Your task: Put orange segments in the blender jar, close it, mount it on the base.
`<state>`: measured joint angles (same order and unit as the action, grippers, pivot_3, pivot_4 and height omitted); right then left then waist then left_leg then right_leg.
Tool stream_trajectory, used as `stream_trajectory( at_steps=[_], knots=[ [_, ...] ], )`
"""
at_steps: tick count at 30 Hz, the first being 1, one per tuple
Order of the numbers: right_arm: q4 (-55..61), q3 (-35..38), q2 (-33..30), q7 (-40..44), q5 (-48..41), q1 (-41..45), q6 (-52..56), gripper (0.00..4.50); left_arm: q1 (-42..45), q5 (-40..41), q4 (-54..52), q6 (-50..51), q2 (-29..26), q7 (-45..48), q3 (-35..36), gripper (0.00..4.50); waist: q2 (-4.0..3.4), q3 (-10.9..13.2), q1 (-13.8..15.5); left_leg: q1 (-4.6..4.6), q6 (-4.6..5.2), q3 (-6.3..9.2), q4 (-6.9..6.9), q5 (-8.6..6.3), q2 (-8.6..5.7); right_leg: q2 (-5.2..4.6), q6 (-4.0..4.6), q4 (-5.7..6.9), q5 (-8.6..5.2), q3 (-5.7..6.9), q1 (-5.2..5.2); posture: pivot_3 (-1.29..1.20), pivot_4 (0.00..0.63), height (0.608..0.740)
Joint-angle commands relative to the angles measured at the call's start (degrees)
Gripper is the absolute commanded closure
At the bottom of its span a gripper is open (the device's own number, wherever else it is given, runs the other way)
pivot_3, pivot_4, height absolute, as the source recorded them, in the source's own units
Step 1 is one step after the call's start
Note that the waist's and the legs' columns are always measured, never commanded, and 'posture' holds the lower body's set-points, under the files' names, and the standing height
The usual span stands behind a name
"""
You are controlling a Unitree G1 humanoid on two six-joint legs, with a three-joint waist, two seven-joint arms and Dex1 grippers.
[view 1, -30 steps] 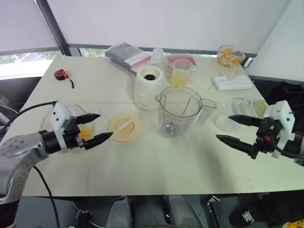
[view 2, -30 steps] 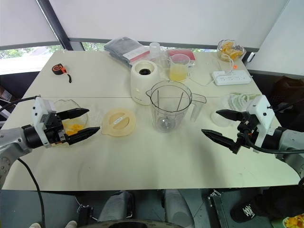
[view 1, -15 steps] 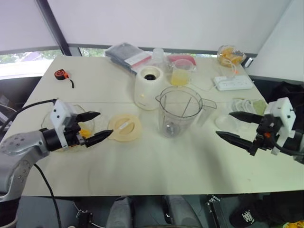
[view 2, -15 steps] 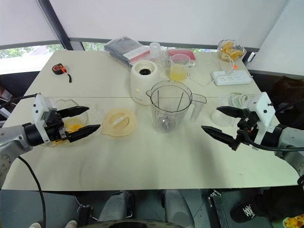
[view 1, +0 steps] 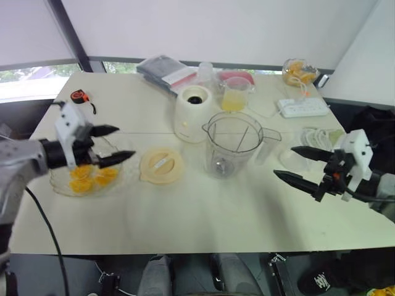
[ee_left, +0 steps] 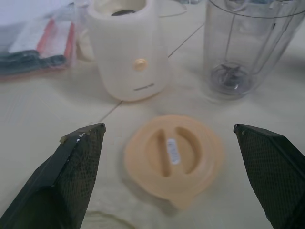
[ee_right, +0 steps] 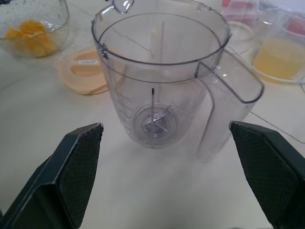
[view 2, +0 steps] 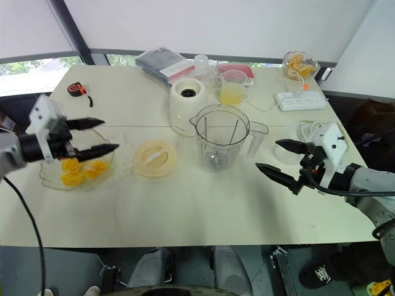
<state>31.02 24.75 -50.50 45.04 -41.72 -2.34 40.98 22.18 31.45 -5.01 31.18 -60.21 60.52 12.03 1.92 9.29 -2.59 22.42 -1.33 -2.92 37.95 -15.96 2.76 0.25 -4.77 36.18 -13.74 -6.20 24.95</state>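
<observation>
The left tool (view 1: 112,145) is hanging in the air above the near-left part of the desk (view 1: 203,209), its two black fingers spread wide and pinching nothing, pointing toward the middle of the desk with its arm reaching in from the left edge. Just under and beside it a ruffled glass bowl (view 1: 62,184) is sitting on the desk, holding the orange segments (view 1: 89,177), glossy orange-yellow wedges heaped together at the bowl's bottom. The right tool (view 1: 298,166) is hovering over the right side of the desk, its fingers also spread wide and empty, aimed leftward at the blender jar (view 1: 233,143). The jar is standing upright near the desk's centre, clear and ribbed inside, empty, with its small blade showing at the bottom, its handle turned toward the right tool and its top open. A round cream-yellow lid (view 1: 162,165) is lying flat on the desk between the bowl and the jar, apart from both. The base (view 1: 194,113) is standing just behind and to the left of the jar, a rounded cream-white unit with a dark socket on top and a small round knob on its front, with nothing mounted on it. Behind the jar a smaller clear cup (view 1: 234,97) is holding pale yellow liquid.
</observation>
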Motion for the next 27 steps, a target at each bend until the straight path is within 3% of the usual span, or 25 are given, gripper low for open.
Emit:
stream_trajectory(
  at_steps=[1, 5, 10, 16, 21, 27],
  knots=[
    [0.3, -0.8, 1.1, -0.8, 1.1, 0.6, -2.1, 0.04, 6.3, -4.8, 8.5, -6.3, -3.8, 8.9, -4.0, 0.0, -0.05, 0.0, 0.0, 0.02, 0.0, -0.03, -0.01, 0.0, 0.0, 0.0, 0.0, -0.01, 0.0, -0.01, 0.02, 0.0, 0.15, 0.74],
    [0.8, -2.8, 3.6, -1.9, 2.3, -0.3, -3.7, 0.04, 16.8, -11.6, 21.4, -13.5, -6.4, 22.0, -12.2, 0.0, -0.06, 0.0, 0.1, 0.04, 0.0, -0.03, -0.02, 0.0, 0.0, 0.02, 0.01, 0.01, 0.01, 0.01, 0.05, 0.0, 0.15, 0.74],
    [2.2, -4.5, 6.8, -3.8, 3.9, -2.3, -5.4, 0.04, 28.0, -21.8, 39.7, -26.2, -6.9, 31.5, -21.7, 0.0, -0.05, 0.0, 0.1, 0.09, 0.0, -0.06, -0.01, 0.0, 0.0, 0.04, 0.02, 0.03, 0.01, 0.0, 0.09, 0.0, 0.15, 0.74],
    [3.7, -6.3, 10.2, -6.6, 5.6, -4.2, -7.2, 0.04, 40.8, -35.4, 60.5, -44.8, -3.8, 32.0, -34.9, 0.0, -0.02, 0.0, 0.1, 0.14, 0.01, -0.04, 0.03, 0.0, 0.0, 0.06, 0.02, 0.08, 0.01, -0.01, 0.12, 0.0, 0.15, 0.74],
    [2.9, -7.9, 10.2, -6.6, 6.7, -3.7, -7.6, 0.04, 46.8, -42.3, 71.2, -51.8, 1.2, 32.0, -39.5, 0.0, 0.01, 0.0, 0.3, 0.18, 0.01, -0.02, 0.13, 0.0, 0.0, 0.05, 0.01, 0.09, 0.01, -0.02, 0.09, 0.0, 0.15, 0.74],
    [2.9, -9.6, 10.6, -6.5, 6.9, -3.2, -7.3, 0.04, 48.7, -48.8, 76.5, -55.8, 3.8, 32.0, -40.6, 0.0, 0.03, 0.0, 0.0, 0.23, 0.06, -0.02, 0.13, -0.02, 0.01, 0.07, -0.01, 0.15, 0.02, -0.02, 0.16, 0.0, 0.15, 0.74]
  ],
)
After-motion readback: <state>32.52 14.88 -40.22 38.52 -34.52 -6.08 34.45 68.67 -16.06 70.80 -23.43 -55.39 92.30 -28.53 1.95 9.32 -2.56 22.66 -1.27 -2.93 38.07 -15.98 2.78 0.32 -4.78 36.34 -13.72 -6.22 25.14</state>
